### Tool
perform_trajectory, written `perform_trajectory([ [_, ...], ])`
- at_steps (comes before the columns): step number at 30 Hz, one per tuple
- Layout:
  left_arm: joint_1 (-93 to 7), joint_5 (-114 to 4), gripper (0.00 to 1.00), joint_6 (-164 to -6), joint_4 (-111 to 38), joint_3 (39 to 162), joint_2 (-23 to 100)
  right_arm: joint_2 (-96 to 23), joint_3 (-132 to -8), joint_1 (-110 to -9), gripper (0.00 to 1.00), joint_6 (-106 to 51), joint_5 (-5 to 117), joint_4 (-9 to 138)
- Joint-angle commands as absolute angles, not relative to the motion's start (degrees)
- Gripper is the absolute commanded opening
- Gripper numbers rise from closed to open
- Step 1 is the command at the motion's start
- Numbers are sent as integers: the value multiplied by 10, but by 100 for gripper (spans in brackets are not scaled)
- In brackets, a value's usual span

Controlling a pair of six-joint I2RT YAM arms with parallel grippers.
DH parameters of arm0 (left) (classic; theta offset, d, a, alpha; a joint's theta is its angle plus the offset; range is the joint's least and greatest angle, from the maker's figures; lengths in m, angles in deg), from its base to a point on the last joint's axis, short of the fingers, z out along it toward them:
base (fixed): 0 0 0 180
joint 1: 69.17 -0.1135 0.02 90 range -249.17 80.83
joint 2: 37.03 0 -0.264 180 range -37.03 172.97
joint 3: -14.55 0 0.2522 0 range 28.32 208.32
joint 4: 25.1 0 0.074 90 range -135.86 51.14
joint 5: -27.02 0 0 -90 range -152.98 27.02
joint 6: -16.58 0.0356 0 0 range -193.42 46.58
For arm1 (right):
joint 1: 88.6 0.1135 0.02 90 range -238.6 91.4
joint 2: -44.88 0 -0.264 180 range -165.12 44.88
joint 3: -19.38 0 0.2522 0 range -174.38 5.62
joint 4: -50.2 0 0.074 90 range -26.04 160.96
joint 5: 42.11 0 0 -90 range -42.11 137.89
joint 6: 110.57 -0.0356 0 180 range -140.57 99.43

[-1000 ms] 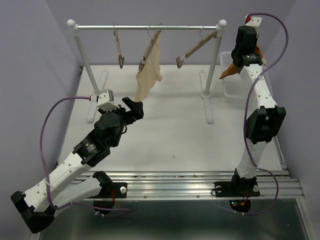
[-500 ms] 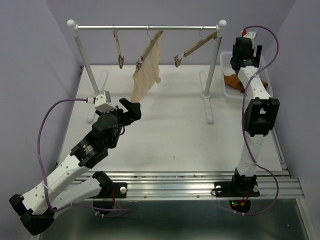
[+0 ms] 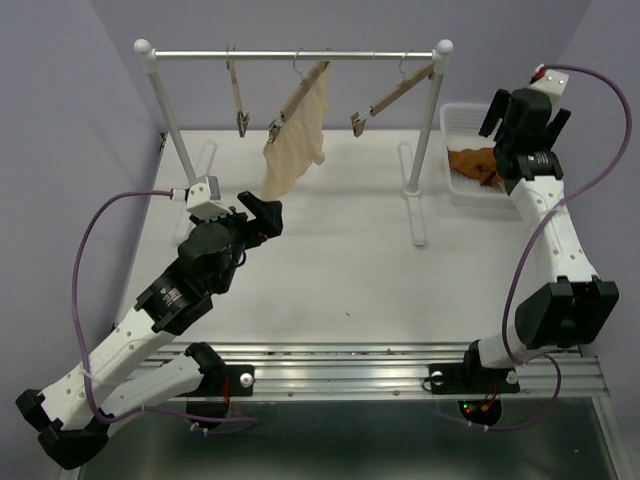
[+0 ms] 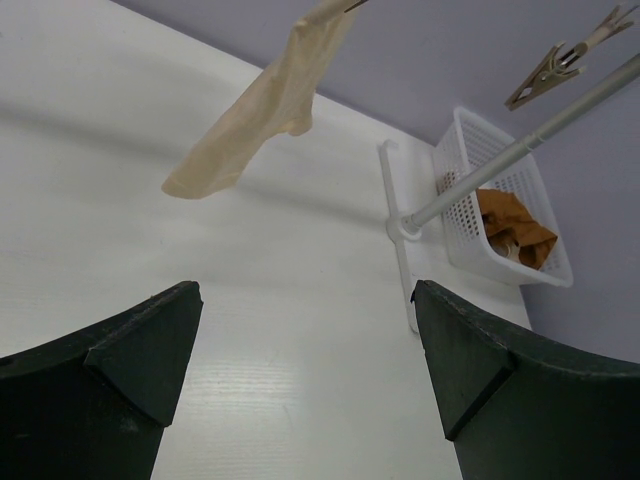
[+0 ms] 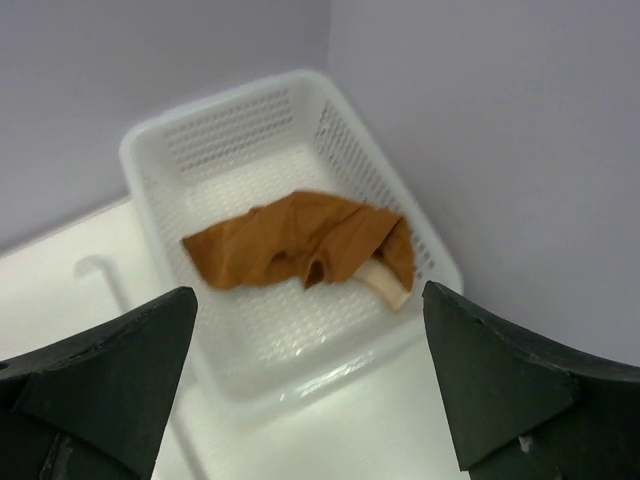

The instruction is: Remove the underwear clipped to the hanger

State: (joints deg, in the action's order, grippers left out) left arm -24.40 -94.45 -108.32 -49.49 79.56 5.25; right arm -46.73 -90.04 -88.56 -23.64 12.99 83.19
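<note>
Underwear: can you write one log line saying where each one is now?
orange underwear: in basket | beige underwear: clipped to hanger | left end effector: open, empty | right end effector: open, over basket

We see bright, even, diffuse light from above. The white surface (image 3: 340,260) washes palest in front of the rack (image 3: 190,55), and soft grey shadows lie beside the rack's feet. In the wrist views the dark fingers (image 4: 130,350), nearest the lens, look slightly soft.

Lab: bolted arms (image 3: 150,320), plain walls (image 3: 60,120)
</note>
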Motion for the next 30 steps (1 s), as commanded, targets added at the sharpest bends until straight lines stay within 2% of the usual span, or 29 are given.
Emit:
perform_trajectory([
  [1,-249,-931,99,-1059,-490,832,59,-369,-789,-886,100,-345,242,864],
  [7,-249,-901,99,-999,-491,858,77,-242,-619,-886,100,-367,456,845],
  [11,-249,-901,99,-987,-502,869,83,-190,-550,-886,100,-381,517,842],
  [14,-249,-899,99,-973,-506,888,88,-143,-526,-886,100,-381,539,842],
  [22,-250,-866,99,-881,-501,975,137,-109,-524,-886,100,-366,645,848],
  [27,-251,-872,99,-817,-507,1081,200,-97,-522,-886,100,-353,659,859],
  [30,-269,-815,99,-771,-525,1157,265,-93,-516,-886,100,-350,668,859],
])
